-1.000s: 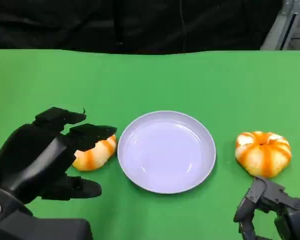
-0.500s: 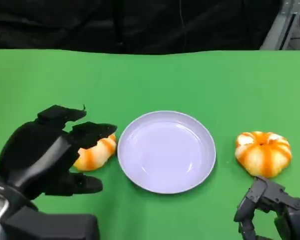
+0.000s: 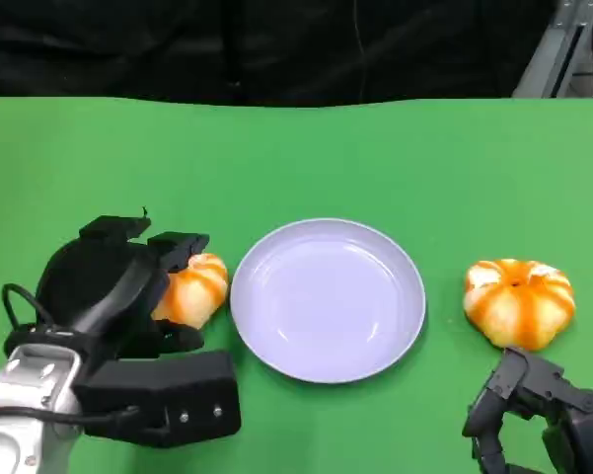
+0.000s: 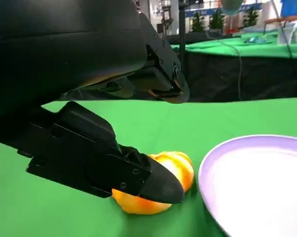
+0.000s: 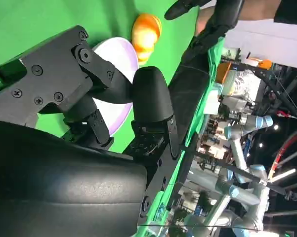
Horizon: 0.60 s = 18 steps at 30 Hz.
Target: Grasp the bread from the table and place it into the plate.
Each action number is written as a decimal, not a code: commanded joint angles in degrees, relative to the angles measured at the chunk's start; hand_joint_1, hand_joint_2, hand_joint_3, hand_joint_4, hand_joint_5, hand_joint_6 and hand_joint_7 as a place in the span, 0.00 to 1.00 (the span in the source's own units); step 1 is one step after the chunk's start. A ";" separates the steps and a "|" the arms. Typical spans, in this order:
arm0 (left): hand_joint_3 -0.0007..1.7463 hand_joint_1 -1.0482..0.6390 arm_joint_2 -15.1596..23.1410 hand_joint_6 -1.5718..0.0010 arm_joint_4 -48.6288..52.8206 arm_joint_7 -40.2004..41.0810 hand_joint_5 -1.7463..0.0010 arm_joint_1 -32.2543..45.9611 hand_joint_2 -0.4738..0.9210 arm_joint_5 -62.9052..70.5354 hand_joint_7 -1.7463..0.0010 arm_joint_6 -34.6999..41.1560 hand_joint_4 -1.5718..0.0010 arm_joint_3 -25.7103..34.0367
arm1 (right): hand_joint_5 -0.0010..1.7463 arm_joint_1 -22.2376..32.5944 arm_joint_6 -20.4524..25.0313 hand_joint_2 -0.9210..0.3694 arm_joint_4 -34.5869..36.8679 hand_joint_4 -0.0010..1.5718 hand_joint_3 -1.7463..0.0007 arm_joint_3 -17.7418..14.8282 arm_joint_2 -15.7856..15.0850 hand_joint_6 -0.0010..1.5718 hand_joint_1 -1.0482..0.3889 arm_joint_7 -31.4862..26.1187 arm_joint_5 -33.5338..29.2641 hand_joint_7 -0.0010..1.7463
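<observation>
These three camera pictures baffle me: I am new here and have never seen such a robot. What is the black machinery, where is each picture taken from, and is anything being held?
The black parts are a humanoid robot's two hands. The head view looks down at a green table. On it lies a white plate, with an orange bread to its left and a second bread to its right. The left hand is open near the first bread, not yet around it; the left wrist view shows that bread resting on the table, so it is not lifted. The right hand waits near the table's front edge, holding nothing. The right wrist view looks past that hand's fingers, tilted sideways.
</observation>
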 commanded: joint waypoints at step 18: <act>0.07 0.09 -2.65 0.69 17.13 8.26 0.92 -7.49 1.00 -0.41 1.00 7.48 0.85 -6.53 | 1.00 0.13 -0.44 0.30 -0.18 0.53 0.32 -0.24 -0.36 0.47 0.65 -0.27 0.44 0.90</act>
